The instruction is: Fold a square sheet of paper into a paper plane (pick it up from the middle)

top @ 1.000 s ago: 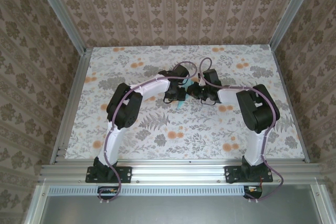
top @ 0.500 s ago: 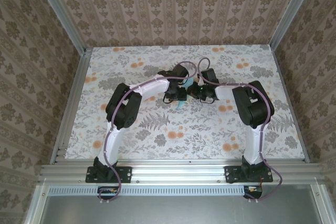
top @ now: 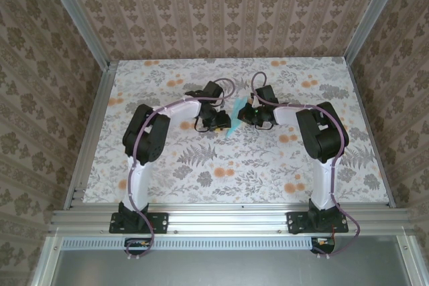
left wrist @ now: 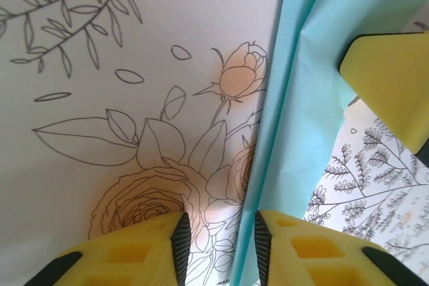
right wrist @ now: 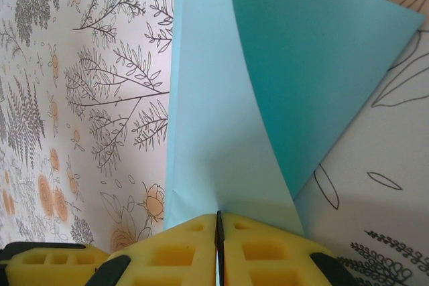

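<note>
- Two grippers are meeting over the middle of the worktop [top: 167,172], a little toward its far edge, with the turquoise sheet [right wrist: 201,132] lying between them on the floral print.
- Right gripper [right wrist: 218,222] is clamping the sheet — its yellow pads are pressing together on the paper's near edge, where a lengthwise crease is running away from the seam.
- Left gripper [left wrist: 218,236] is standing with its pads apart; the sheet's edge is running into the gap beside one pad, but nothing is being pinched there.
- One triangular flap is lying folded across a paler panel, so the folding is looking begun rather than finished — no slim pointed dart is showing yet.
- Remaining work, judging from this, is looking like the further lengthwise folds and the wings, then setting the plane down.
</note>
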`<state>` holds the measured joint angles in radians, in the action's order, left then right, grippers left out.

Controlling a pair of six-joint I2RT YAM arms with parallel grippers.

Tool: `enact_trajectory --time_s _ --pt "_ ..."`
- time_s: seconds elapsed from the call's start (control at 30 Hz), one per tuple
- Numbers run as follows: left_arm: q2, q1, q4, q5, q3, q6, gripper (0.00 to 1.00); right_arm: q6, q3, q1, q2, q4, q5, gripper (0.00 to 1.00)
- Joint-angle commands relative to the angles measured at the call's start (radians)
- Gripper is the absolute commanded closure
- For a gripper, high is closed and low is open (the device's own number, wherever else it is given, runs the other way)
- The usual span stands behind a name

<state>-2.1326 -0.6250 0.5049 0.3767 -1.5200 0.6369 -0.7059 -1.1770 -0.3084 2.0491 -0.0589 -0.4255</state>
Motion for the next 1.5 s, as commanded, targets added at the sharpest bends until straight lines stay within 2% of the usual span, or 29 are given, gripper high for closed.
enact_trajectory --time_s 0.0,0.13,0.43,0.63,0.87,1.0,1.23,1.47 --pt "0.01 0.01 -0.082 0.1 0.033 0.024 0.7 0.026 -0.012 0.005 0.04 0.064 0.013 0.89" --pt "0.01 0.011 -0.103 0.123 0.045 0.029 0.74 0.028 -0.012 0.005 0.043 0.066 0.012 0.89" --pt "0.017 0.015 -0.158 0.161 0.064 0.038 0.74 0.031 -0.01 0.006 0.045 0.07 0.014 0.89" --pt "0.051 0.015 -0.185 0.109 0.1 0.049 0.78 0.031 -0.008 0.007 0.046 0.07 0.016 0.89" --pt "0.076 0.015 -0.239 0.134 0.125 0.046 0.73 0.033 -0.007 0.006 0.048 0.073 0.016 0.89" --pt "0.065 0.013 -0.25 0.154 0.128 0.042 0.73 0.033 -0.007 0.007 0.049 0.072 0.016 0.89" --pt "0.021 0.007 -0.18 0.151 0.094 0.015 0.82 0.034 -0.007 0.006 0.05 0.076 0.018 0.89" --pt "-0.002 -0.005 -0.142 0.145 0.079 -0.006 0.82 0.034 -0.006 0.007 0.052 0.076 0.021 0.89"
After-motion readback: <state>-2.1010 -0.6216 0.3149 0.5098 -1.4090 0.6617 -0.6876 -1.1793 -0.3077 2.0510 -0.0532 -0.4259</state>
